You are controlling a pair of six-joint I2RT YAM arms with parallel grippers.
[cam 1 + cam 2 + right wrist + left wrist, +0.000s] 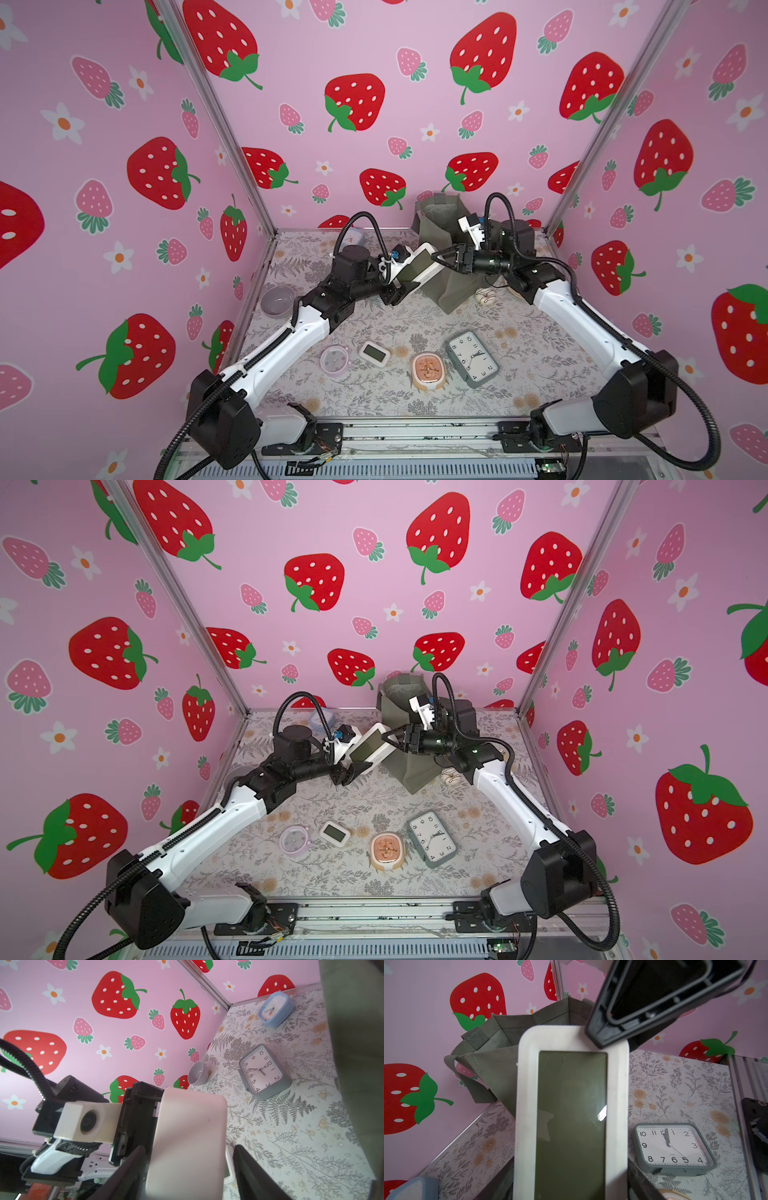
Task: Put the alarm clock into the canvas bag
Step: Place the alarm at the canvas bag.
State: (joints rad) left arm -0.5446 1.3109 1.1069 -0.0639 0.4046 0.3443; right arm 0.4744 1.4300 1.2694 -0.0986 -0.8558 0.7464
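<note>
Jaws of the left gripper [401, 279] are closed on the lower end of the white digital alarm clock [417, 264], holding it tilted in the air above the table [374, 324] with its dark screen facing up. The right gripper [435, 256] meets the clock's far end, jaws partly apart on either side of it; whether they grip cannot be told. The canvas bag [436, 226] stands open-mouthed just behind, with the clock outside it.

You had bare bench [386, 322] mid-way; a row of clocks [376, 352], the grey clock [471, 359] largest, crowded the near strip. The canvas bag [434, 232] stood open-topped at the back, right claw [436, 257] and alarm clock [417, 266] before it.
</note>
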